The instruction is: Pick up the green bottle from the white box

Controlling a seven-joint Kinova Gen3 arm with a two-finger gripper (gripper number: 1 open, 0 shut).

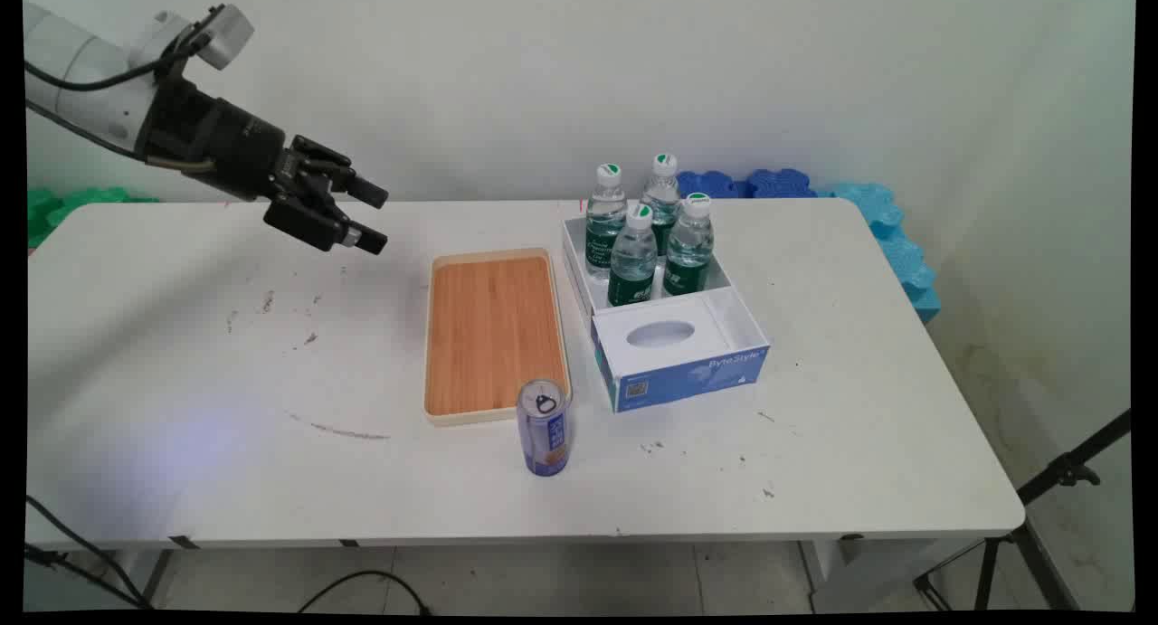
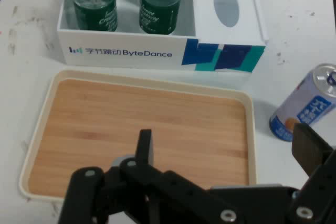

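My black gripper hangs open in the air above the table's back left, holding nothing, fingers pointing right toward the tray. The wooden tray with a cream rim lies flat at mid-table and is bare. A blue drink can stands upright just off the tray's near right corner. In the hand view the two fingertips stand wide apart, the left one in front of the tray and the right one past its edge by the can.
A white and blue ByteDance box sits right of the tray, with several green-labelled water bottles in its far half and an oval-holed lid over the near half. Blue foam pieces lie at the back right.
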